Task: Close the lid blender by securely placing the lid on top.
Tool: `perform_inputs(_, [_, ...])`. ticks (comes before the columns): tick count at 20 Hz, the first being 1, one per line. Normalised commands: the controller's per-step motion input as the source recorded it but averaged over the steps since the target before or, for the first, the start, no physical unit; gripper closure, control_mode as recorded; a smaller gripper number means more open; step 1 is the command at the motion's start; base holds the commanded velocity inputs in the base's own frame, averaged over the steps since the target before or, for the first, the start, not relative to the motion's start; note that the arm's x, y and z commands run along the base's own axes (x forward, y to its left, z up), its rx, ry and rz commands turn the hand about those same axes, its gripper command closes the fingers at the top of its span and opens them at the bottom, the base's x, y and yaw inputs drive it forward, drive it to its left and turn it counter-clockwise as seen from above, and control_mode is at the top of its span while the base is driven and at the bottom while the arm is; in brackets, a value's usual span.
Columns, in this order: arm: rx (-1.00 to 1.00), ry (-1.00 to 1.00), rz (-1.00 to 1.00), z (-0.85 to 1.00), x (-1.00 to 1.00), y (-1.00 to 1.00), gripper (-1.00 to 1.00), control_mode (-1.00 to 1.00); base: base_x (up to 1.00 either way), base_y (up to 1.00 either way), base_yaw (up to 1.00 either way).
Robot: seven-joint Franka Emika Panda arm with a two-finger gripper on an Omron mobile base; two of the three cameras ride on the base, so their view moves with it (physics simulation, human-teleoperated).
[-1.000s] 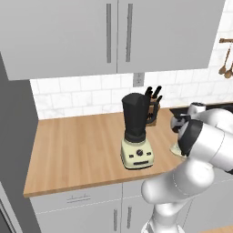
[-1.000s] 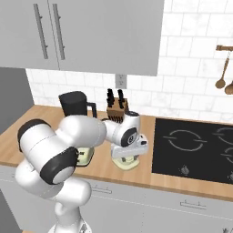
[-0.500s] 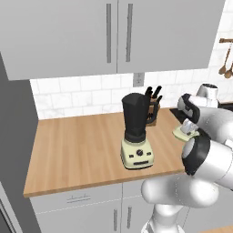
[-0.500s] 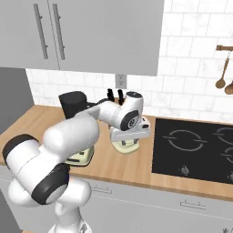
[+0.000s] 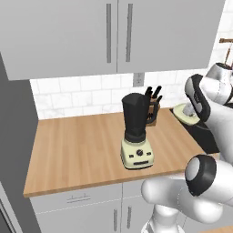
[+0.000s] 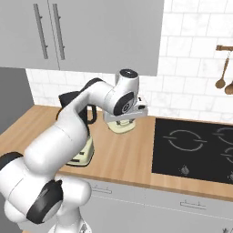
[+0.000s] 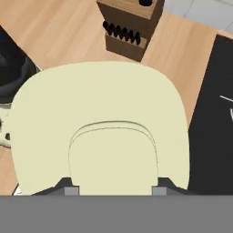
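Here the white robot arm's two-finger gripper (image 7: 113, 190) holds the small round pale cream-yellow lid (image 7: 100, 127) in the air: in the hand view the jaws stand partly closed, one dark tip at each side of the lid's raised centre knob, and the lid's broad disc spreads out past them. In the right base view the lid (image 6: 122, 126) hangs directly beneath the gripper (image 6: 124, 119), raised off the light wooden counter (image 6: 127, 154) and close to the left edge of the black glass cooktop (image 6: 195, 150). In the left base view the lid (image 5: 185, 113) shows at the right, partly covered by the arm's dark-jointed wrist, at about the height of the jar's middle. The blender (image 5: 136, 132), a boxy cream-yellow base with a black dial and buttons carrying a tall dark grey-black jar, stands upright on the counter (image 5: 77, 150), well apart from the lid and to its left in that view; the jar's top is uncovered. In the right base view the blender (image 6: 84, 150) is largely hidden behind the arm. A brown wooden knife block with black handles (image 5: 152, 109) stands just behind the blender near the white tiled wall; in the hand view the knife block (image 7: 129, 22) lies beyond the lid's far edge.
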Motion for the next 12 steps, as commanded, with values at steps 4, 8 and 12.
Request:
perform_inputs(4, [0.0,-0.11,0.0,1.0,-0.01,0.58,1.0,-1.0,0.0,0.0,0.0])
perform_inputs(8, [0.0,-0.03,0.0,1.0,-0.01,0.74,1.0,-1.0,0.0,0.0,0.0])
perform_inputs(12, [-0.04,0.0,0.0,1.0,-0.01,0.66,1.0,-1.0,0.0,0.0,0.0])
